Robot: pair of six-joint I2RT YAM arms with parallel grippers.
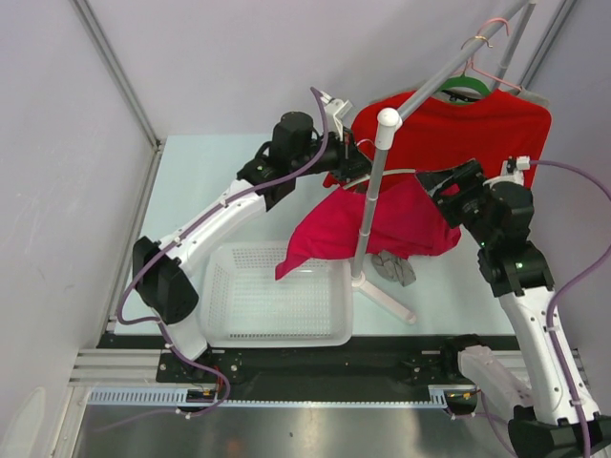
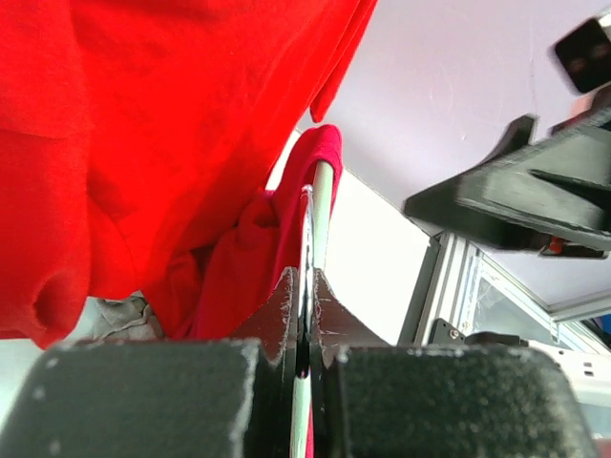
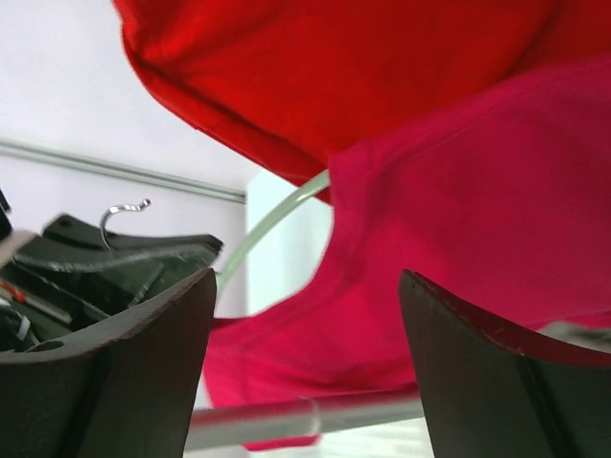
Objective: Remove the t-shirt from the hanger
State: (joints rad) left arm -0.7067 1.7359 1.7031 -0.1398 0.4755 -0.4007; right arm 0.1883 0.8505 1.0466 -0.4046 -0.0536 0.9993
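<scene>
Above the pale table [image 1: 205, 181] and white basket [image 1: 277, 298], the crimson t-shirt [image 1: 406, 224] sags crumpled from the pale grey hanger [image 2: 322, 205], whose bar the left gripper [image 2: 305, 296] pinches, while the right gripper [image 3: 305, 324] stands spread beside it

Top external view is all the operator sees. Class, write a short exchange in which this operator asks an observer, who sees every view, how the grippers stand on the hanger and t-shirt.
Operator: Is the left gripper really gripping the hanger? I can't tell from above.
Observer: Yes. The left wrist view shows its fingers shut on the hanger's arm.
Operator: And does the right gripper have the t-shirt?
Observer: No. In the right wrist view its fingers stand wide apart, with the t-shirt ahead of them and nothing pinched.
</scene>
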